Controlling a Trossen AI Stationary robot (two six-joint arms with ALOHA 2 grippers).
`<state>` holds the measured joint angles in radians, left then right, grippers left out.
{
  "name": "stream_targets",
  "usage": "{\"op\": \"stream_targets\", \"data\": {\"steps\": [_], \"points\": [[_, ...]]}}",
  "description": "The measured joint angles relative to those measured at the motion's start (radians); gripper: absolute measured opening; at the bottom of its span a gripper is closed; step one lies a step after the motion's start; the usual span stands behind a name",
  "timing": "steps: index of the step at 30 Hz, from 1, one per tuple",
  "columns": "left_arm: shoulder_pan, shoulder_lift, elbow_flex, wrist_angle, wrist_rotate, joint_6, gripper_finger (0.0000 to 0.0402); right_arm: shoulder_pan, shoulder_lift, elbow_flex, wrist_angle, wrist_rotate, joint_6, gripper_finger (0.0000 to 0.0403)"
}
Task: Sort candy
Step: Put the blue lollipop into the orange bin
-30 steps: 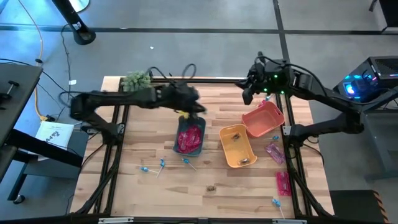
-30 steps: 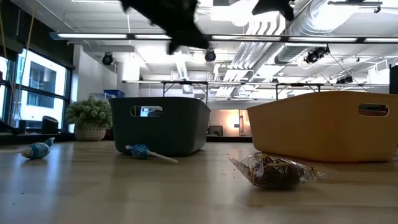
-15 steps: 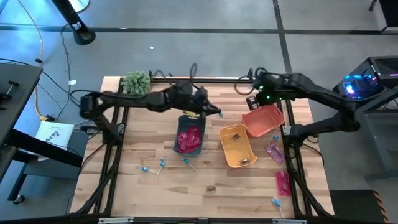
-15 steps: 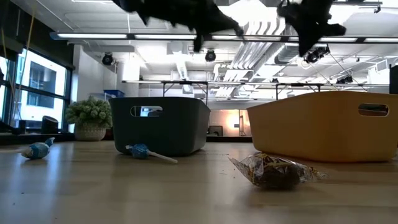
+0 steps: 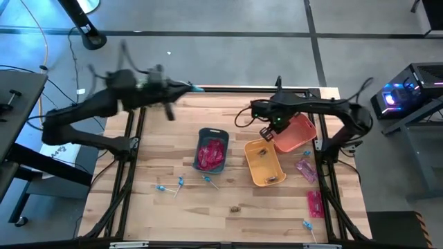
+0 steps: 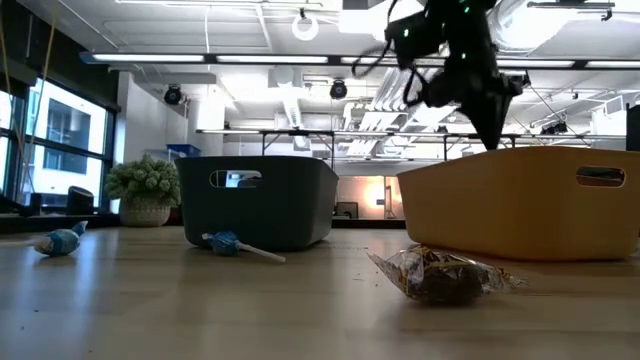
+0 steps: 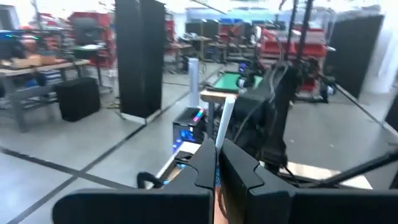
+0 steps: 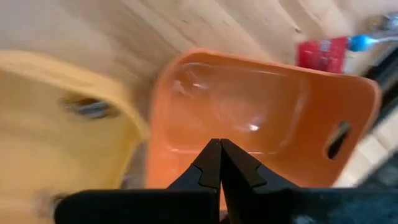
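Candy sorting, partly done. Pink-red packets (image 5: 212, 151) fill the grey-blue bin (image 5: 223, 134) at table centre; small brown pieces (image 5: 264, 151) lie in the yellow bin (image 5: 250, 166) beside it; the orange bin (image 5: 306, 126), touching the yellow bin's far corner, appears empty in the right wrist view, though the high view hints at a small blue item by its near edge. Unsorted candy remains on the table (image 5: 173, 221): three blue lollipops (image 5: 181, 182) near the grey-blue bin's near end, one brown wrapped piece (image 6: 440, 275) toward the front edge, pink-red packets (image 5: 315, 203) and another lollipop (image 5: 306, 225) at the right side. The left gripper (image 5: 181, 86) is raised at the table's far edge, fingers closed on a lollipop stick (image 7: 222, 123), the blue head (image 5: 197, 88) projecting; judged step: carrying that lollipop for deposit; the next move calls for travel further left along the far edge, presumably, and release there. The right gripper (image 8: 216, 149) hovers over the meeting of yellow and orange bins, fingertips together, holding nothing visible.
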<state>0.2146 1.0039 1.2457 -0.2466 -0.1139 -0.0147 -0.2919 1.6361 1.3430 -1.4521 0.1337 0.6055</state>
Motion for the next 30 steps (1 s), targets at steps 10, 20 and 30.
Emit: {"op": "stream_targets", "data": {"steps": [10,20,30], "points": [[-0.068,-0.158,-0.039,-0.131,-0.033,-0.037,0.0000,0.007,0.145,0.000,0.017,-0.086,-0.108,0.0000],[-0.092,-0.164,-0.102,-0.125,-0.031,-0.037,0.0000,0.022,0.151,-0.168,0.162,-0.207,-0.066,0.0000],[-0.092,-0.167,-0.102,-0.080,-0.031,-0.035,0.0000,0.098,0.141,-0.174,0.552,-0.435,0.074,0.0000]]}}
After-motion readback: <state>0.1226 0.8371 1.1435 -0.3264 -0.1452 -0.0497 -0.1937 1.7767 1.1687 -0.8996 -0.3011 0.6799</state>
